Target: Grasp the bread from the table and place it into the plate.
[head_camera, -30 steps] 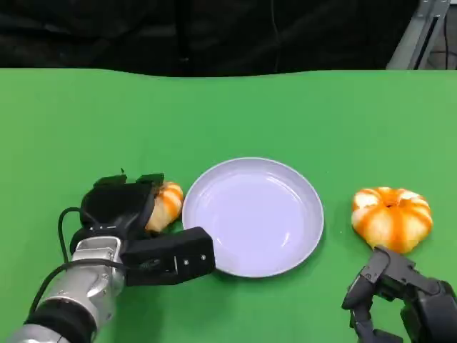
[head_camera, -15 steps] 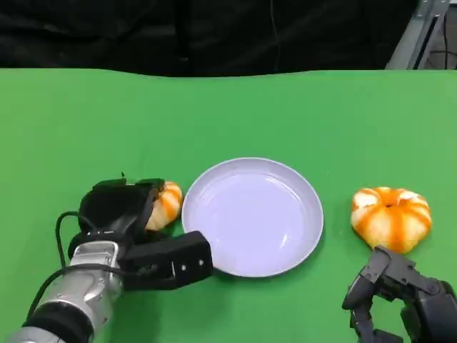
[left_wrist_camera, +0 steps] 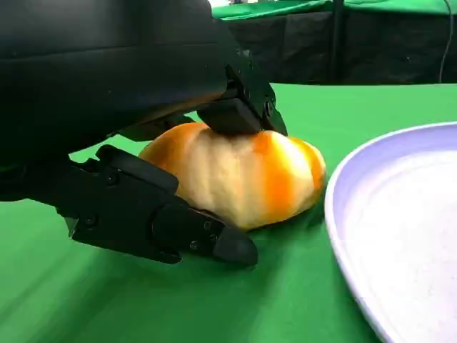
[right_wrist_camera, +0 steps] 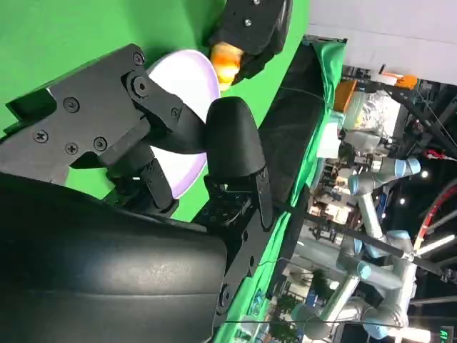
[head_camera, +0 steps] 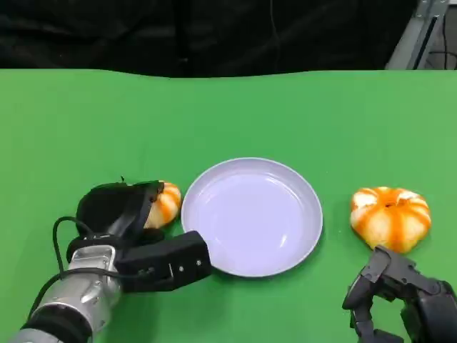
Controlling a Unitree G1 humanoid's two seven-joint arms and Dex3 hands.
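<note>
A small orange-and-white bread (head_camera: 167, 201) lies on the green table just left of the pale lilac plate (head_camera: 250, 214). My left hand (head_camera: 118, 214) covers it from the near left. In the left wrist view, its fingers (left_wrist_camera: 235, 107) press on top of the bread (left_wrist_camera: 243, 175) and its thumb (left_wrist_camera: 164, 221) lies against the near side, as the hand closes around the bread while it rests on the cloth. The plate's rim (left_wrist_camera: 343, 236) is a short gap away. My right hand (head_camera: 400, 296) sits low at the near right, fingers closed, holding nothing.
A second, larger orange-and-white round bread (head_camera: 390, 216) lies right of the plate, just beyond my right hand. The right wrist view shows the plate (right_wrist_camera: 187, 75) and the left hand (right_wrist_camera: 250, 25) far off. The green cloth ends against a dark backdrop.
My left hand has sunk and drawn slightly toward me, closing further over the bread, which shows less than before. The right hand, the plate and the second bread have not moved.
</note>
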